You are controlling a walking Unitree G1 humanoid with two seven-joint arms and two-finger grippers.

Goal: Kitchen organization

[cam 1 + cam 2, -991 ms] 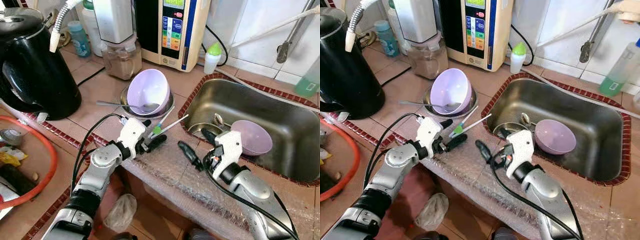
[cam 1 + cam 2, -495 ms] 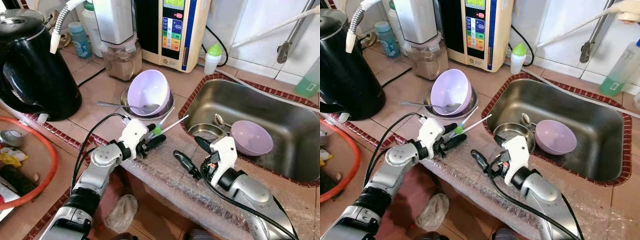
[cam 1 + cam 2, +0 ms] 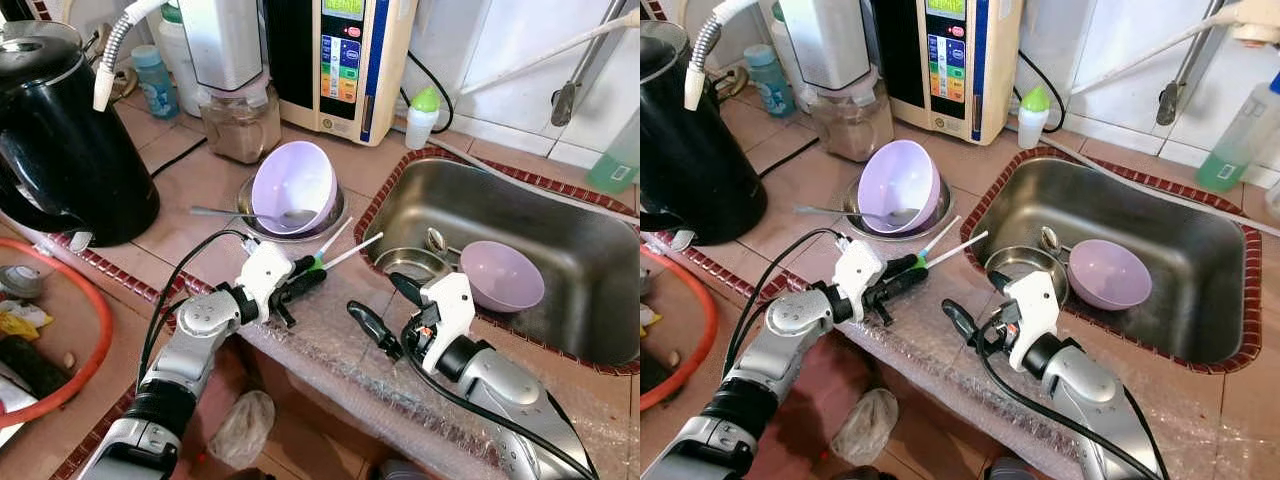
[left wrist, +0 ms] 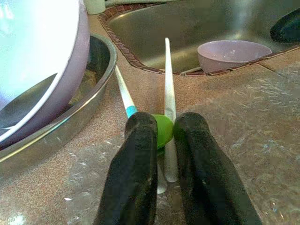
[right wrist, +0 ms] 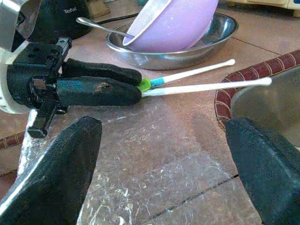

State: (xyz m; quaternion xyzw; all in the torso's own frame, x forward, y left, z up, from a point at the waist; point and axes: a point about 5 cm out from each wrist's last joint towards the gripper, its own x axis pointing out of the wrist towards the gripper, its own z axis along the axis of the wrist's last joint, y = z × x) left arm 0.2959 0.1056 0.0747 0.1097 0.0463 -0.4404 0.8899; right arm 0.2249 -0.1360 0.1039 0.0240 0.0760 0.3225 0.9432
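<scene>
Two thin white sticks lie on the counter between the steel dish and the sink; one has a blue band and a green end. My left gripper is low on the counter, shut on that green end, with the plain stick running between its fingers. A purple bowl leans in the steel dish with a spoon. A second purple bowl sits in the sink. My right gripper hovers open over the plastic-covered counter edge, facing the left gripper.
A black kettle stands at the left, a water appliance and a jar at the back. An orange-rimmed basin lies low on the left. A small steel bowl sits in the sink's near corner. Bottles line the wall.
My left gripper's fingers have come together on the green end of the stick. My right gripper has drawn back left from the sink rim, then held still.
</scene>
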